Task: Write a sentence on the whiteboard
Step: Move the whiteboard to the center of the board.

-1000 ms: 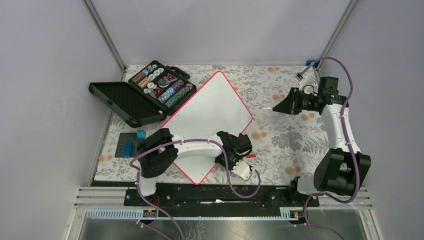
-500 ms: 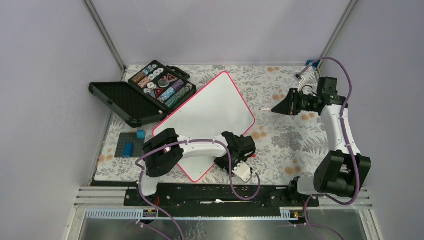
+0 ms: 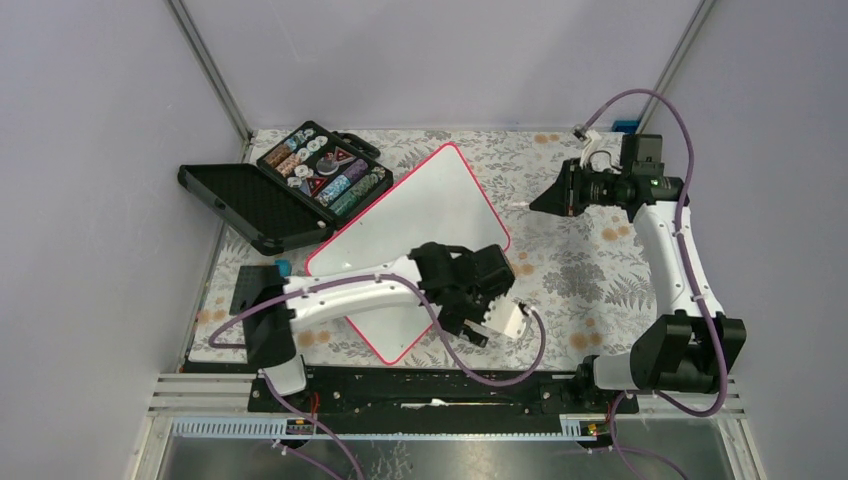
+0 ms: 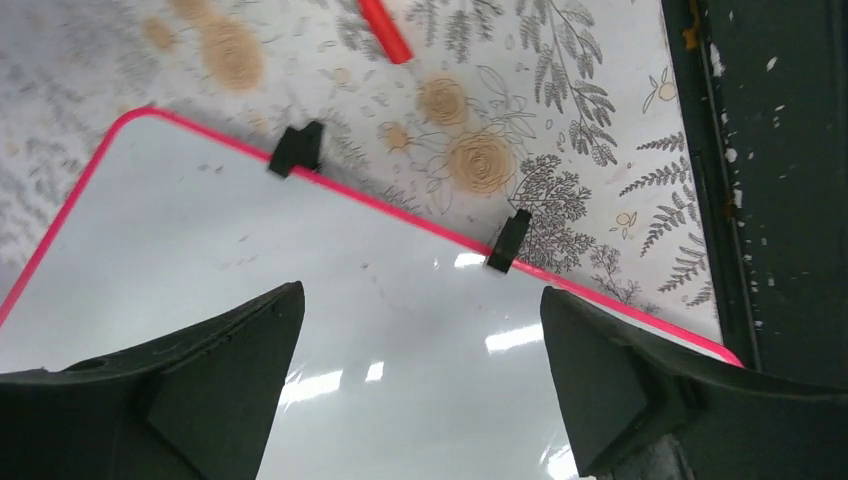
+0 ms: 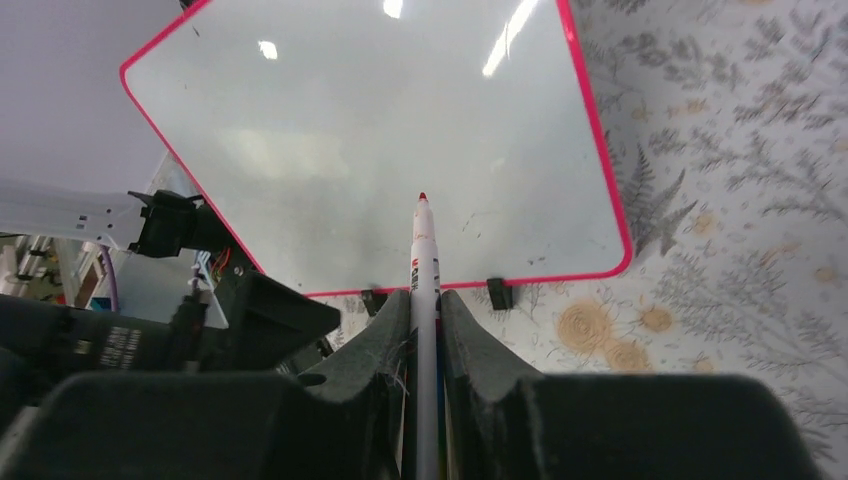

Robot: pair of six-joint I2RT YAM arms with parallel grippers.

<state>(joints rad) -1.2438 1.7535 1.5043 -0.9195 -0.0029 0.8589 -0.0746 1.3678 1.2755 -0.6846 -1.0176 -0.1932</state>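
The whiteboard (image 3: pixel 410 225) lies flat and skewed on the floral table, white with a pink rim and two black clips (image 4: pixel 508 240) on its near-right edge. Its face is bare white with faint specks, and no sentence is written on it yet. My left gripper (image 3: pixel 447 300) hovers over the board's near-right part, jaws wide open with nothing between them (image 4: pixel 420 300). A red cap (image 4: pixel 385 28) lies on the table just past the clips. My right gripper (image 3: pixel 548 203) is off the board's right corner, shut (image 5: pixel 425 300) on a white marker (image 5: pixel 425 255) whose red tip points at the board.
An open black case (image 3: pixel 325 175) of poker chips sits at the back left, its lid (image 3: pixel 245 205) lying flat beside it. A dark plate with a blue brick (image 3: pixel 283 267) lies at the left edge, partly under my left arm. The black rail (image 4: pixel 790 180) marks the near edge.
My left gripper has opened wide and its arm has stretched right across the board's near corner. The board turned a little earlier on. My right arm has shifted left with the marker.
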